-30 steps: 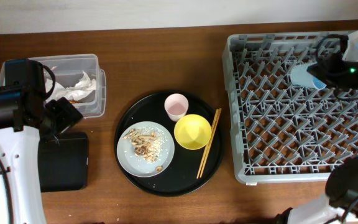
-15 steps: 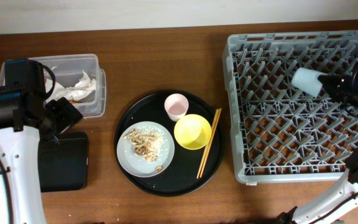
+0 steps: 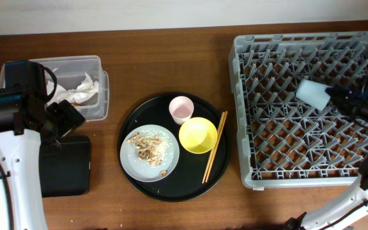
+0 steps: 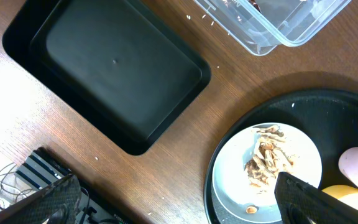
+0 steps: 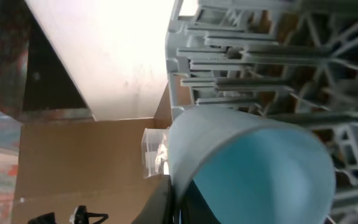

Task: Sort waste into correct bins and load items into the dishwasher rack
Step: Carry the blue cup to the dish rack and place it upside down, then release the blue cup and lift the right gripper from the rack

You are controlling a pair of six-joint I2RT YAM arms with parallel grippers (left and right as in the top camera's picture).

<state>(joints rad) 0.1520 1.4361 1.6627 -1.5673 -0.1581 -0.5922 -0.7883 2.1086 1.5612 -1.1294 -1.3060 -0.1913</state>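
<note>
My right gripper (image 3: 335, 97) is shut on the rim of the light-blue cup (image 3: 313, 93), tipped on its side over the middle of the grey dishwasher rack (image 3: 243, 121); the cup shows large in the right wrist view (image 5: 253, 168). The round black tray holds the pink cup (image 3: 181, 109), yellow bowl (image 3: 197, 135), chopsticks (image 3: 214, 155) and the grey-white plate (image 3: 129, 163) with food scraps (image 3: 148, 145). My left gripper (image 4: 179, 199) is open and empty above the table by the plate (image 4: 235, 186). Tissue lies in the clear tub (image 3: 89, 64); the black rectangular tray (image 3: 66, 167) sits below it.
The round black tray (image 3: 133, 121) sits mid-table between the bins and the rack. The left arm (image 3: 18, 102) overhangs the clear tub and the black rectangular tray (image 4: 110, 68). Cables show at the table's front edge (image 4: 5, 180).
My right gripper has carried the light-blue cup lower and slightly toward the front of the rack, turning it on the way. The left arm has not moved.
</note>
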